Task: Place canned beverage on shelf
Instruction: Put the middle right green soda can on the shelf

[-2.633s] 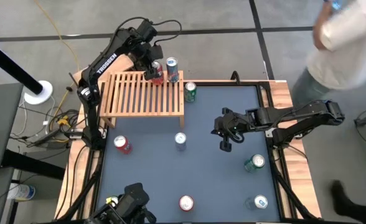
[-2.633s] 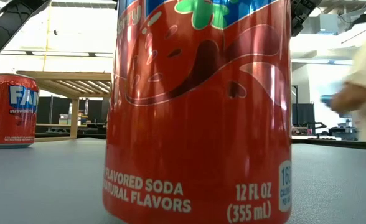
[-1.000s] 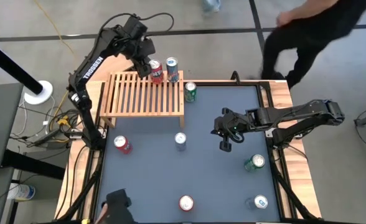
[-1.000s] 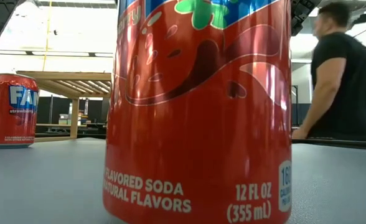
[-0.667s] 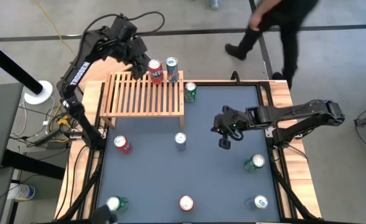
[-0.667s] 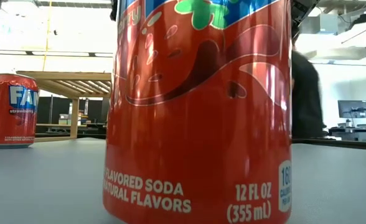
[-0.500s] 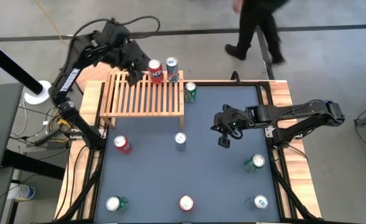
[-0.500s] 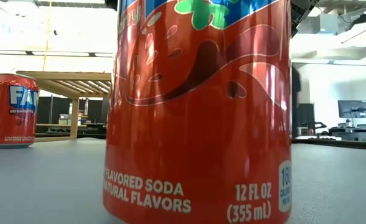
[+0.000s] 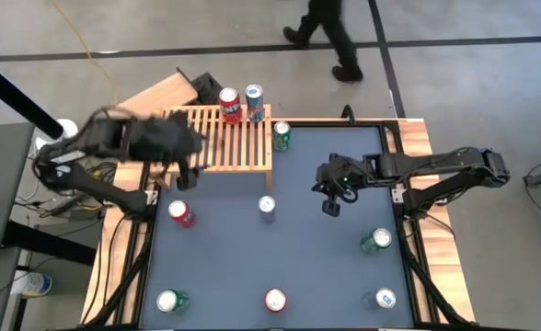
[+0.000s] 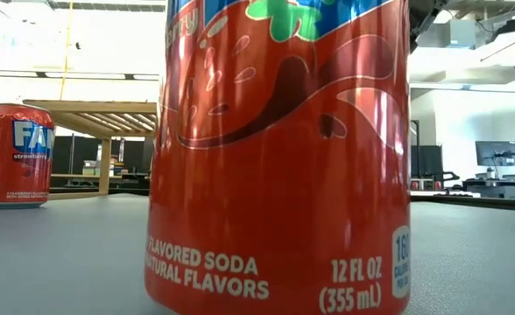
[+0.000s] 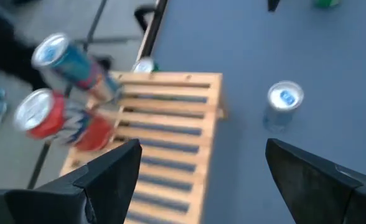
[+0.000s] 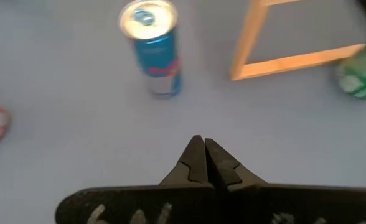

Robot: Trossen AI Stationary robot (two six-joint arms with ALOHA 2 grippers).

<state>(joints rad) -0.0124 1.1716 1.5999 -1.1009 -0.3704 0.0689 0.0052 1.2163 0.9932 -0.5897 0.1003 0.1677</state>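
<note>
The slatted wooden shelf (image 9: 217, 140) stands at the table's far left. On its far right corner stand a red can (image 9: 229, 104) and a blue can (image 9: 254, 101), both upright on their bases. My left gripper (image 9: 183, 173) hovers open over the shelf's near left part and holds nothing. In the left wrist view its fingers (image 11: 111, 171) frame the shelf (image 11: 170, 130), with the red can (image 11: 52, 121) and the blue can (image 11: 74, 62) beyond. My right gripper (image 9: 332, 204) hangs shut above the table's middle right, also shown in its own wrist view (image 12: 205, 158).
Loose cans stand on the blue table: green (image 9: 281, 135) beside the shelf, red (image 9: 180, 212), a slim blue one (image 9: 267, 207), green (image 9: 375, 241), blue (image 9: 384, 299), red (image 9: 275, 300), green (image 9: 167, 301). A person (image 9: 330, 32) walks beyond the far edge.
My left gripper, still open, has swung away from the red can at the shelf's far right corner toward the table's near and left side, across the shelf. The red can stays on the shelf. A green can has appeared at the table's near left.
</note>
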